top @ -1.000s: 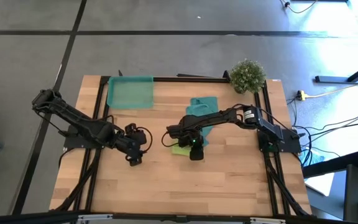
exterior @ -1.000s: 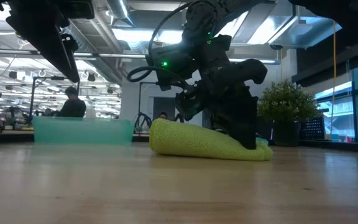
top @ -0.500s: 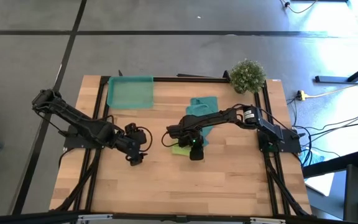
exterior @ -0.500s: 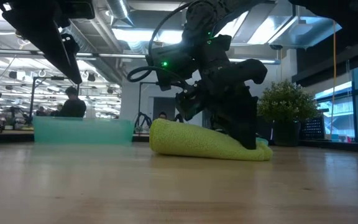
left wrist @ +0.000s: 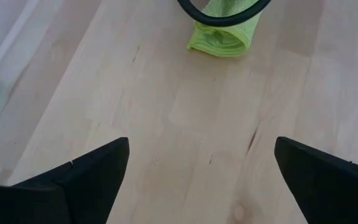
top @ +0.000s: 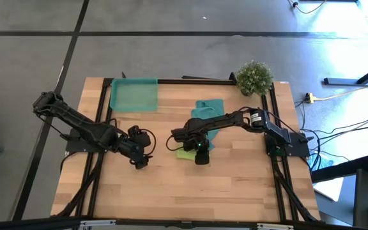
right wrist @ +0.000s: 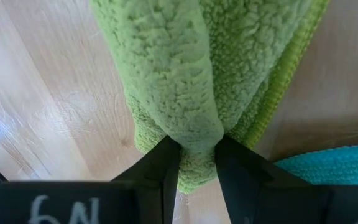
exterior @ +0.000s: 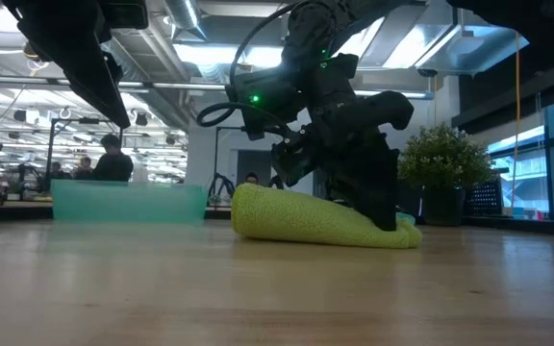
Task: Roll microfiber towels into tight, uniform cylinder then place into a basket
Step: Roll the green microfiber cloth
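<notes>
Almost nothing has shifted over the last second: both arms sit where they sat, and only the left gripper (top: 139, 161), at left of centre in the high view, has finished spreading its fingers, which now stand wide and empty over bare wood in its wrist view. I read the table (top: 235, 191) as the stage, with the basket (top: 133, 94) lying at its upper left, well apart from everything I am working on. Nothing shows in it from above. The teal towel (top: 207, 107) lies partly under the right arm at upper centre. The lime-green towel (exterior: 306, 219) lies at the middle of the table as a loose roll, its long axis running roughly across the low view, thicker at the left end. My right gripper (right wrist: 197, 163) is down on it, fingers narrow and pinching a fold of the green pile between them near the roll's right end in the low view. What the coming move turns on, I judge, is that the roll's free end faces the left gripper across a clear gap, seen end-on in the left wrist view. So the left arm is the free one to take that end.
</notes>
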Tool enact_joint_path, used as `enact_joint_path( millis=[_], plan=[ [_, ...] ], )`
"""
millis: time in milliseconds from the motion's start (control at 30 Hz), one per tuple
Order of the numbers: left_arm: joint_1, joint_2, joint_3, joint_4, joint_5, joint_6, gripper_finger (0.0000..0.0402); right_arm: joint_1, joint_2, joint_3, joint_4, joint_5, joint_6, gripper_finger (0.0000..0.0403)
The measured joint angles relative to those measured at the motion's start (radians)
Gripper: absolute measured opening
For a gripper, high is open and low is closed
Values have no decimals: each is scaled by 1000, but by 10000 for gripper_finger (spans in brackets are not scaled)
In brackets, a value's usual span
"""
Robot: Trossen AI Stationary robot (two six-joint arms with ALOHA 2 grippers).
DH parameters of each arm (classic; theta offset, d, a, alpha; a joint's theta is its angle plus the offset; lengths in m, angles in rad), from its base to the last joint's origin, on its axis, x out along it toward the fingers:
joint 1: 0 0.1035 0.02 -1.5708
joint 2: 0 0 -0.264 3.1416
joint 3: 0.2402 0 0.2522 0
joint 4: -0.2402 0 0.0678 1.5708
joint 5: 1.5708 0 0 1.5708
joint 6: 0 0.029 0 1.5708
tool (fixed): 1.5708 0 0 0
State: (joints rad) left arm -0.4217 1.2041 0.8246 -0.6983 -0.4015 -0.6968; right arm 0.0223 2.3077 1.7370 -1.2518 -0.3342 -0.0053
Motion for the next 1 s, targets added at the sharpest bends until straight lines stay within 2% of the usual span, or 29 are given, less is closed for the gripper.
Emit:
enact_joint_path(
  millis=[667,867,1000],
  plan=[
    [1,0,0,5,3,37,396,0,0,0,0,16,0,104],
    [1,0,0,5,3,37,396,-15,2,0,8,-41,-2,104],
    [1,0,0,5,3,37,396,-15,2,0,8,-41,0,104]
  ],
)
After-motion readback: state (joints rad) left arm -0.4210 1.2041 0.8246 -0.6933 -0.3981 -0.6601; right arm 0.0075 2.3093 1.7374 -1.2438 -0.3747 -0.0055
